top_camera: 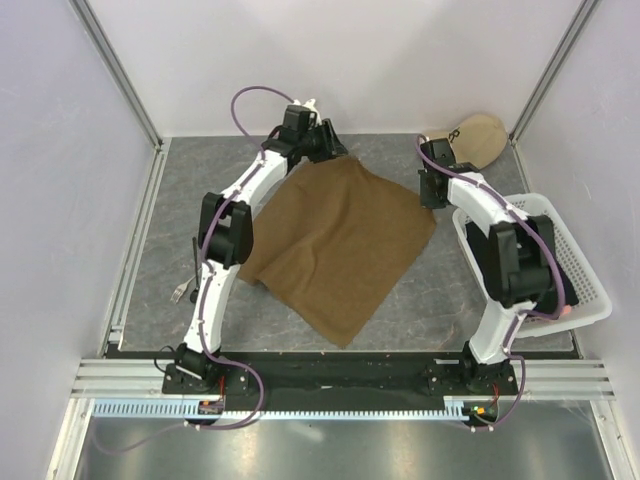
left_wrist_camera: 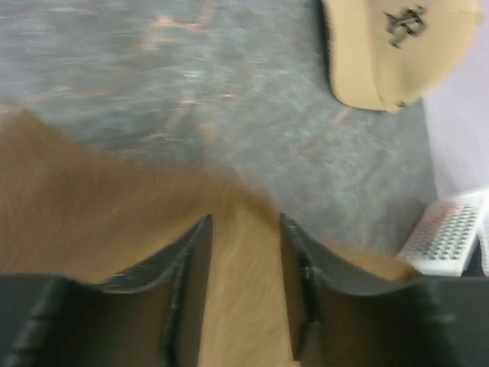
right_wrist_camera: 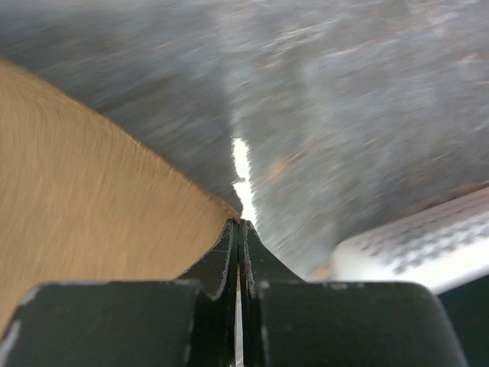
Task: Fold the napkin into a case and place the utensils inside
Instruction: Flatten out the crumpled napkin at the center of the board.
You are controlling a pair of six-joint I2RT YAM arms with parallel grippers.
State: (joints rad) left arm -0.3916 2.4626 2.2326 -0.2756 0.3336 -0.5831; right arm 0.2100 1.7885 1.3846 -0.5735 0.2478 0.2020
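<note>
In the top view, the napkin (top_camera: 340, 245) is lying unfolded as a tilted square in the middle of the frame, one corner pointing to the upper centre and one to the lower centre. The left gripper (top_camera: 320, 140) is sitting over that upper corner. The right gripper (top_camera: 432, 190) is hanging just beside the cloth's right edge, so each arm is nearest its own side. A thin silvery piece, probably the fork (top_camera: 183, 290), is lying at left, well apart from the cloth.

In the left wrist view, the left gripper (left_wrist_camera: 244, 222) is standing spread, with the napkin (left_wrist_camera: 107, 199) running under and between its fingers.

In the right wrist view, the right gripper (right_wrist_camera: 241, 227) is pressed together. The napkin (right_wrist_camera: 84, 199) is filling the left of the frame, its edge meeting the fingertips; I cannot tell whether any cloth is caught between them.
</note>
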